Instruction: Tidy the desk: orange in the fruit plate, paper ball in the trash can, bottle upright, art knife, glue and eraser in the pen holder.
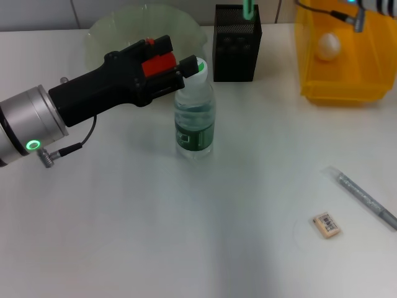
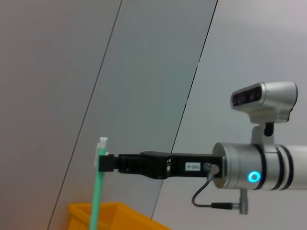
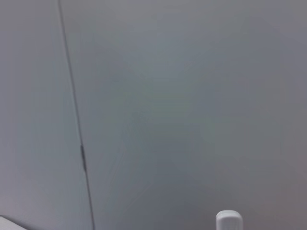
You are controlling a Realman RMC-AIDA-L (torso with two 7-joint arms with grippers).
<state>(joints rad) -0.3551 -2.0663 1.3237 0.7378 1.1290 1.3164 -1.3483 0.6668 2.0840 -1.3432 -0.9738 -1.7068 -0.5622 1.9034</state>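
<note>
The clear bottle (image 1: 195,127) with a green label stands upright mid-table. My left gripper (image 1: 188,71) is open and holds nothing. The black mesh pen holder (image 1: 237,46) stands behind it. My right gripper (image 2: 104,163) is shut on a thin green glue stick (image 2: 97,196) with a white tip, held upright. The stick's lower end shows over the pen holder (image 1: 248,7). The paper ball (image 1: 327,45) lies in the yellow trash can (image 1: 347,87). The grey art knife (image 1: 366,200) and the eraser (image 1: 327,225) lie at the front right. The orange is out of view.
The pale green fruit plate (image 1: 118,28) sits at the back left, partly behind my left arm. The right arm (image 1: 366,6) crosses above the trash can. The wrist views mostly show the grey wall.
</note>
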